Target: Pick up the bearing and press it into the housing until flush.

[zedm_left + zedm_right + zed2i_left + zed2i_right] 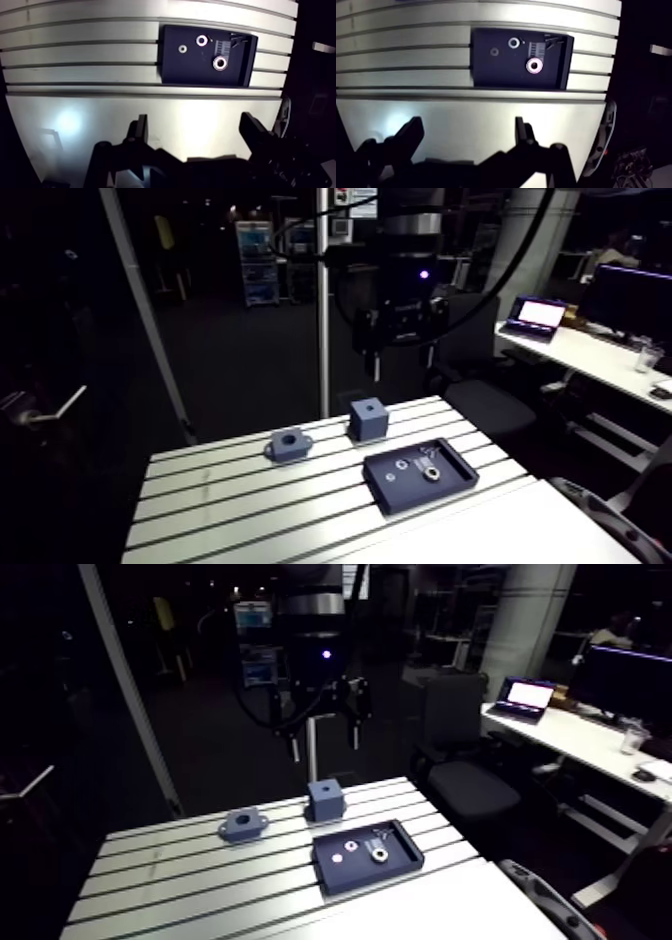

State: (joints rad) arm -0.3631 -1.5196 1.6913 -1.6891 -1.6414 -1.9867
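Bearing point(219, 63): you see a shiny metal ring, the largest of three, lying in the dark tray point(172, 75) on the desk point(100, 50).
Label point(223, 46): pale barred sticker beside it, perhaps a barcode; unreadable.
Jaws: spread wide, gripping nothing, well short of the tray.

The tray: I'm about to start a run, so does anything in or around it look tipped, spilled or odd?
Nothing stands out. The tray sits flat on the table, three rings lying flat inside it; both grey blocks stand upright beside it. The gripper hangs open and empty.
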